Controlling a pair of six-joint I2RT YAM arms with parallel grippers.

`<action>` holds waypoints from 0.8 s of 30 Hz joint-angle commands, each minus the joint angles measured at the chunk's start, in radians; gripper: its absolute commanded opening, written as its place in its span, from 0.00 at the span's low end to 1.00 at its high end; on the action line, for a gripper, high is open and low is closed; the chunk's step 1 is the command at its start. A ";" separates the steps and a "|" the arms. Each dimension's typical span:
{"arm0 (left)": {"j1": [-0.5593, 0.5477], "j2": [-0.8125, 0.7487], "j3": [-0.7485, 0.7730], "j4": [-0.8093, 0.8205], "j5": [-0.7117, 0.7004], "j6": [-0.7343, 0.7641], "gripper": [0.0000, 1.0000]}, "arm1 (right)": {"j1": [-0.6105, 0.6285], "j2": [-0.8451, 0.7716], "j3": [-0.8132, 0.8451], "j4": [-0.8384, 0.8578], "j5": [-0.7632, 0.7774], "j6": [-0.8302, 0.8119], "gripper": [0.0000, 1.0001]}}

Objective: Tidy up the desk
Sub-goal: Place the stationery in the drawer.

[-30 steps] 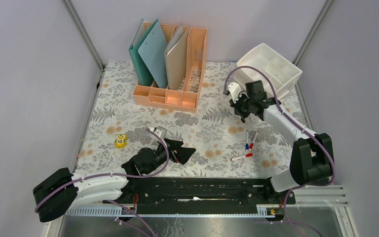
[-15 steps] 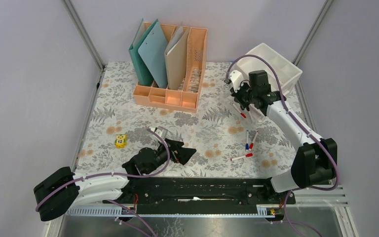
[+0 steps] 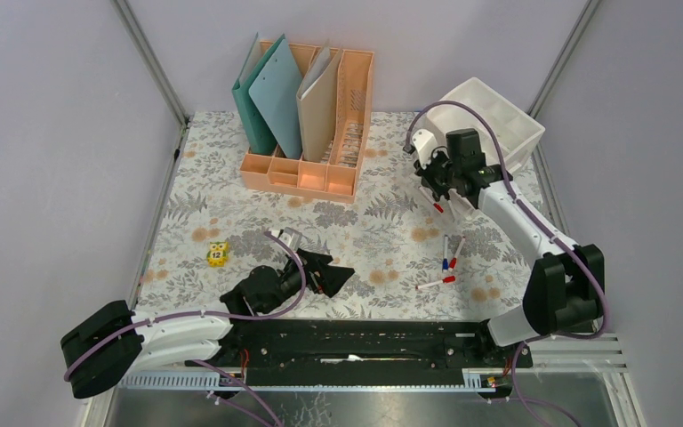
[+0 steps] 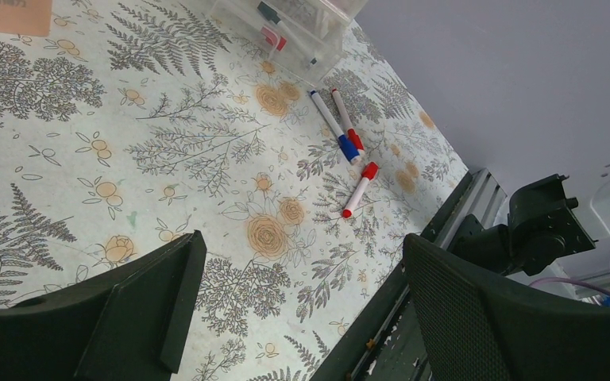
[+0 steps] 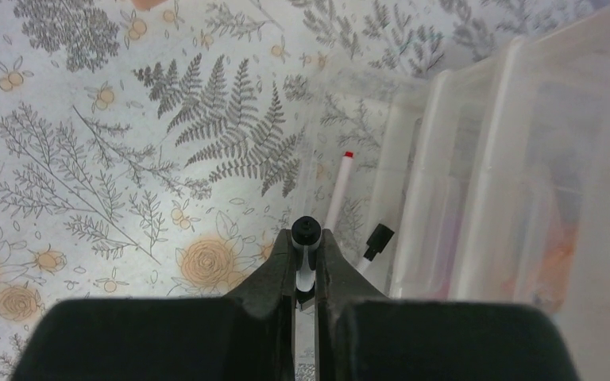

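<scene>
Right gripper (image 5: 307, 248) — tight on marker (image 5: 306, 232)

Plain pale lilac-grey walls (image 3: 44, 133) close the scene on three sides: one fills the left of the overhead frame, a back panel (image 3: 427, 36) runs across the top, and another (image 3: 649, 178) takes the right. Two slim silver metal posts (image 3: 151, 67) slant down from the top edge at the corners where the panels meet, the second (image 3: 565, 58) at upper right. A brushed grey metal sheet (image 3: 365, 405) spans the bottom edge, with a ribbed aluminium rail (image 3: 605, 351) at lower right. The light is soft and even, throwing only faint shadows.
</scene>
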 commanded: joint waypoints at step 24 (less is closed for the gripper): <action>0.006 0.035 -0.012 0.085 0.018 -0.021 0.99 | -0.065 0.078 -0.052 0.012 0.009 -0.011 0.00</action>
